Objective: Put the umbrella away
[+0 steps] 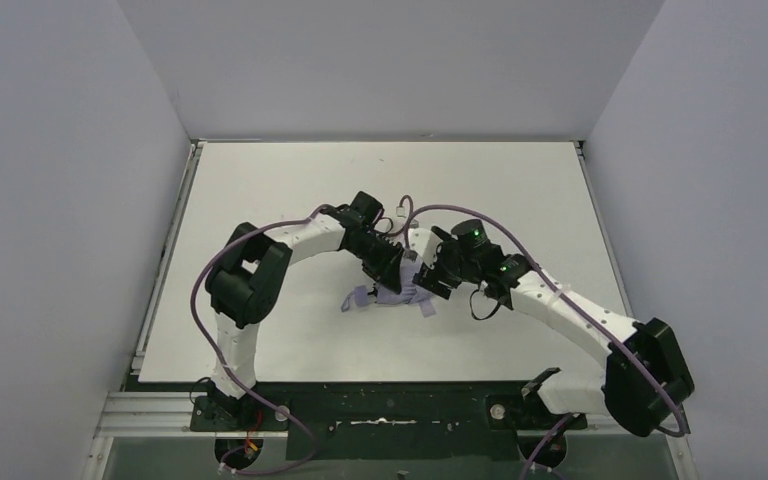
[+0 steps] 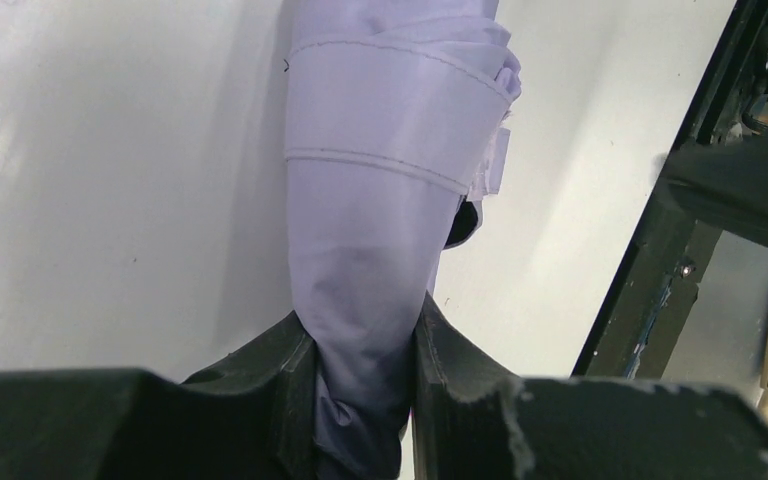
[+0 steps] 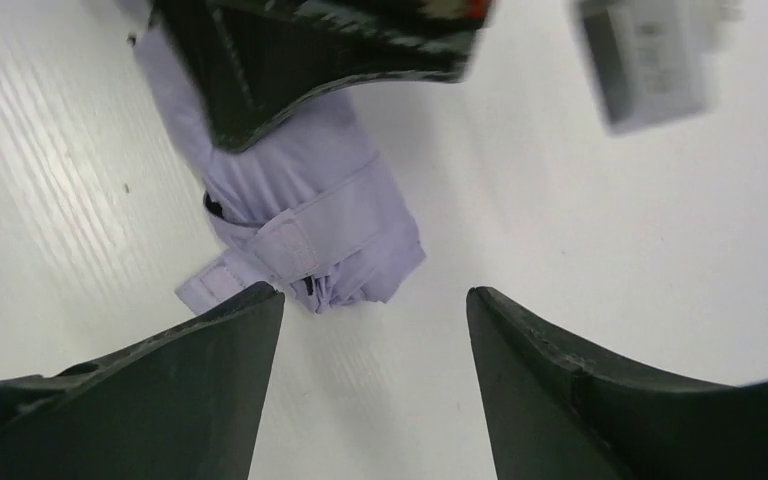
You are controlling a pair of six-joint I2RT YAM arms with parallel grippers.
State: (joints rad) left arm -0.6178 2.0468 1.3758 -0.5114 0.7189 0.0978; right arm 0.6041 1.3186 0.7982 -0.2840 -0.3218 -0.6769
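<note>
Has the umbrella (image 1: 390, 296) lying flat on the white table (image 1: 290, 180), close to its middle, between the two wrists. Shows it folded into a short lavender bundle, with a strap (image 2: 400, 110) wound around the thicker part. Cannot tell from any view whether the tab (image 3: 210, 285) of that strap is really fastened.

Clamps the left gripper (image 2: 365, 345) on the narrow part of the bundle, with both fingers pressed into the cloth from either side. Probably pins it this way so that the folds do not roll or unwind while the other arm works at the strapped end.

Holds the right gripper (image 3: 375, 310) above the table just beside that end, with its jaws wide apart and nothing between them, touching neither cloth nor strap. Points toward the strap, so seems placed either to take the tab or to move off; cannot decide which.

Looks, as a judgement, late in the task: cloth gathered, strap around it. Leaves perhaps only pressing the tab down and then releasing.

Needs care at the release. Could pull the folds loose again if the left fingers drag the cloth while opening.
</note>
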